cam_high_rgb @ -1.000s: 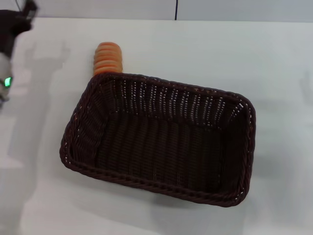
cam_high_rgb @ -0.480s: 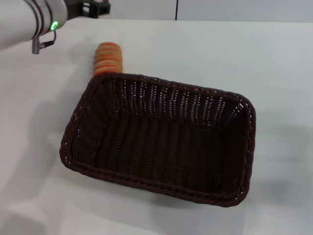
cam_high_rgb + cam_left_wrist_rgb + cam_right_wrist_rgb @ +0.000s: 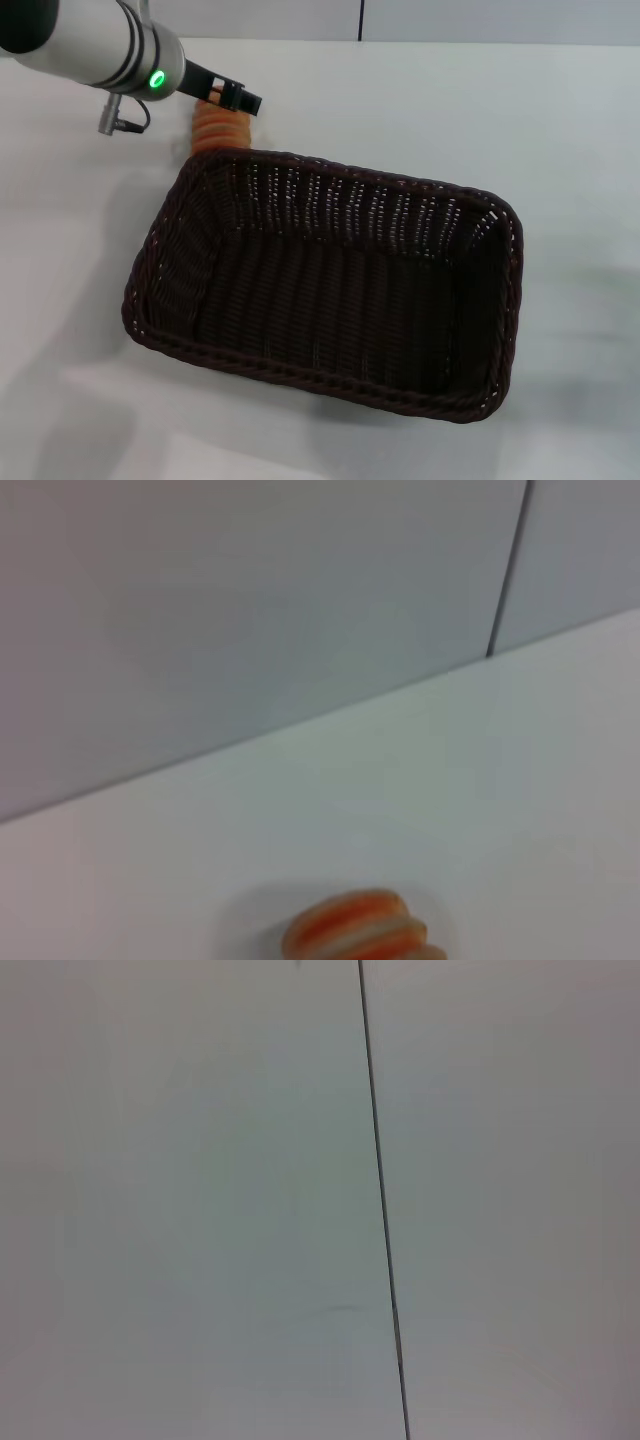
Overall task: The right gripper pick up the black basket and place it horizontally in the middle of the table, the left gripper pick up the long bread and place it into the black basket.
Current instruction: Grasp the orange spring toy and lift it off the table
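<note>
Head view is showing the left gripper (image 3: 228, 95) hovering over the long bread (image 3: 215, 128), finger spread impossible to tell, needing to be straddling its narrow width beside the black basket (image 3: 330, 280).

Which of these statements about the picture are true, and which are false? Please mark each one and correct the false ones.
1. The basket is empty. True.
2. The bread lies inside the basket. False: it lies on the table, just outside the basket's far left corner.
3. The left hand is over the bread. True: in the head view it overlaps the loaf's far end.
4. The right hand holds the basket. False: the right hand is not in view, and nothing grips the basket.
5. The basket stands upright with its opening upward. True.
6. The left arm shows a blue light. False: its light is green.
</note>
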{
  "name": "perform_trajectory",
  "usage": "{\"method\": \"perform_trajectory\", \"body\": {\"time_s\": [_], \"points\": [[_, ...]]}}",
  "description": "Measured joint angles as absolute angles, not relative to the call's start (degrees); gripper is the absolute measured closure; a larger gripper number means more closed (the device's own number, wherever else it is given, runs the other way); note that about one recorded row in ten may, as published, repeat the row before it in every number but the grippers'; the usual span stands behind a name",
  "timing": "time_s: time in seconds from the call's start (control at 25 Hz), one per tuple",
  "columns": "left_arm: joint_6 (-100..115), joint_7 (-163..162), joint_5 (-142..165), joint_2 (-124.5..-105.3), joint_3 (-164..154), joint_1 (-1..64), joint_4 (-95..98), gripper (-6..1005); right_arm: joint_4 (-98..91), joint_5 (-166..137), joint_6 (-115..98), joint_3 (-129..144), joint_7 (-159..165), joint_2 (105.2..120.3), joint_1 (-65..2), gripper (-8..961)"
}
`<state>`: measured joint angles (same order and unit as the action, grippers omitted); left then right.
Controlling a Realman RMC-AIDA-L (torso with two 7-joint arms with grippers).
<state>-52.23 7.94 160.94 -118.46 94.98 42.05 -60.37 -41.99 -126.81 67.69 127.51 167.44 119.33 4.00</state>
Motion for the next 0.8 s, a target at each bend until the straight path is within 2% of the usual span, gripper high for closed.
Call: {"method": "perform_trajectory", "body": {"time_s": [0.36,0.8], "points": [[-46.87,8.35,158.95,-118.65,94.53,43.72,-52.30,166,-42.14,-127.08,68.21,127.53,167.26,119.28,3.99,117],[-42.87,8.10,158.28,-118.65,92.77,46.29,-45.25,229,-42.19,-127.17,68.36,127.53,167.19,119.19,4.40,117]]}}
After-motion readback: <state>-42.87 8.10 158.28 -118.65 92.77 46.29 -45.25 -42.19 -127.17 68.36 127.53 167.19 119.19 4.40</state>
